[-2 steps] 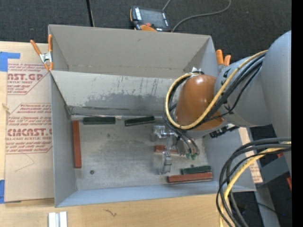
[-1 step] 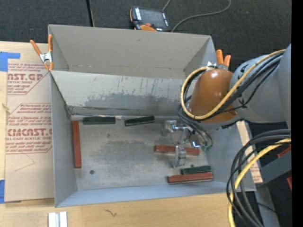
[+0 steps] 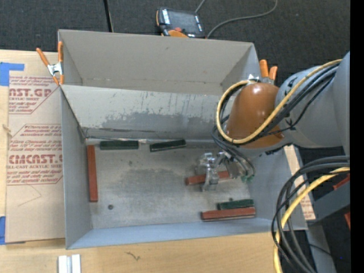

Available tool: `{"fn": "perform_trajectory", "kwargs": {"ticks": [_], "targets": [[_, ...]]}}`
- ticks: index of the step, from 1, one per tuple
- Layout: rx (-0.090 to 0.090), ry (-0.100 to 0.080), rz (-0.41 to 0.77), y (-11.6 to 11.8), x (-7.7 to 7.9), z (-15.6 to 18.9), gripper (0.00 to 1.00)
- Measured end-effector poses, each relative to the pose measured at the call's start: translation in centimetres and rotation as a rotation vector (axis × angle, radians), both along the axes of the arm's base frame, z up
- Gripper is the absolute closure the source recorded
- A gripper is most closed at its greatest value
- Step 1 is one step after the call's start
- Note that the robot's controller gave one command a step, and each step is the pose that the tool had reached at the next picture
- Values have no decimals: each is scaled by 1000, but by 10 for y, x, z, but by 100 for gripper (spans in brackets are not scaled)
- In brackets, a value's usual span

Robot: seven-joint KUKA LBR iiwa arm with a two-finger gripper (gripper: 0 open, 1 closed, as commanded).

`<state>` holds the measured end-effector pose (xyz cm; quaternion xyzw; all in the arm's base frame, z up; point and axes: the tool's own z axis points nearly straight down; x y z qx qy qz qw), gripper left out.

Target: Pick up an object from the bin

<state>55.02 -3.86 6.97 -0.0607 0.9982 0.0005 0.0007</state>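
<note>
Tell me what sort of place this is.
Likely a robotics lab's bin-picking test cell: a cabled robot arm has its hand inside a grey metal bin of loose red and green sticks.

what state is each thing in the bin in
gripper: low over the middle red stick
middle red stick: flat, under the gripper
left red stick: flat along the left wall
back-left green stick: flat by the back wall
back-centre green stick: flat by the back wall
front green stick: flat beside front red stick
front red stick: flat near the front wall
</note>
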Motion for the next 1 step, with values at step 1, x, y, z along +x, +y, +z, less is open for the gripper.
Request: {"fn": "perform_trajectory", "kwargs": {"ticks": [1], "targets": [[-2, -10, 10, -9, 14, 148, 100]]}}
